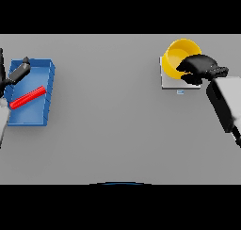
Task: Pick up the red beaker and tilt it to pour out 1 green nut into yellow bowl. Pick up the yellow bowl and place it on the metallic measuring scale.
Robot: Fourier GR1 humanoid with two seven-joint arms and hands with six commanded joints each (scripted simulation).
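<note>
The yellow bowl (179, 54) stands on the metallic measuring scale (170, 82) at the far right of the table. My right hand (200, 68) reaches in from the right, its fingers curled over the bowl's near right rim. The red beaker (28, 97) lies on its side in a blue tray (35, 116) at the far left. My left hand (18, 72) hovers over the tray's far left corner with straight fingers, apart from the beaker. No green nut shows; my right hand hides part of the bowl's inside.
The blue tray's walls rise around the beaker at the table's left edge. A small tag (180, 92) sticks out from the scale's near side. The grey table (108, 106) stretches between tray and scale.
</note>
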